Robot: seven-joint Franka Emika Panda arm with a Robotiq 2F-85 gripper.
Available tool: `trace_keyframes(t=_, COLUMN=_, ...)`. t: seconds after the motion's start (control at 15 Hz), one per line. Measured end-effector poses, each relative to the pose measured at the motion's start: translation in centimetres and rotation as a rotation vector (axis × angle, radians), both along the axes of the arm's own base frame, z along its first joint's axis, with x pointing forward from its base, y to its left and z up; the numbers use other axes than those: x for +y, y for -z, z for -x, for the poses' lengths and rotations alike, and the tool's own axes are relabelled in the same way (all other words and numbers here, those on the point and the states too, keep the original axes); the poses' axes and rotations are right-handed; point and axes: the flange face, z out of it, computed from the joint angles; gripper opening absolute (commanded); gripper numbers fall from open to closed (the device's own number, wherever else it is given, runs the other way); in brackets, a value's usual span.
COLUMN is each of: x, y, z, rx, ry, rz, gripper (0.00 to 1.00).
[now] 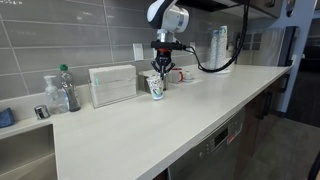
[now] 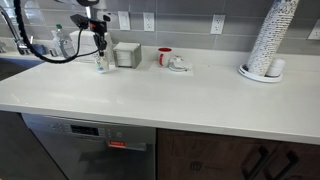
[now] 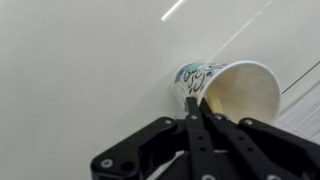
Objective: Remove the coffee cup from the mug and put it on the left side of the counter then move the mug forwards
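A white paper coffee cup with green print stands on the white counter and also shows in an exterior view. My gripper comes down from above and is shut on the cup's rim. In the wrist view the fingertips pinch the rim wall of the cup, whose inside holds a pale yellow thing. The red and white mug stands by the tiled back wall, a short way from the cup, and shows in an exterior view.
A napkin box stands beside the cup. Bottles and a sink edge lie past it. A small white dish sits next to the mug. A tall stack of cups stands at the counter's far end.
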Motion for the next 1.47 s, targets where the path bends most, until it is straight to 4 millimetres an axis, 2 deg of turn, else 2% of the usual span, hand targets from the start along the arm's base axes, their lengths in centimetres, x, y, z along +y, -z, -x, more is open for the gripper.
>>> trace_keyframes(t=0.07, x=0.0, y=0.3, z=-0.1, rx=0.002, ry=0.000, rz=0.000, gripper=0.30)
trace_keyframes(t=0.4, x=-0.6, y=0.5, z=-0.2, rx=0.004, ry=-0.024, rz=-0.004, gripper=0.66)
trace_keyframes(t=0.6, x=-1.5, y=-0.9, z=0.0, rx=0.011, ry=-0.055, rz=-0.008, gripper=0.89)
trace_keyframes(t=0.73, x=-2.5, y=-2.4, z=0.3, rx=0.023, ry=-0.072, rz=-0.010, gripper=1.00)
trace_keyframes(t=1.07, x=-6.1, y=-6.5, z=0.1, rx=-0.013, ry=-0.072, rz=0.022, gripper=1.00)
trace_keyframes(t=1.47, x=-10.9, y=-9.2, z=-0.8, rx=-0.041, ry=-0.108, rz=0.124, gripper=1.00)
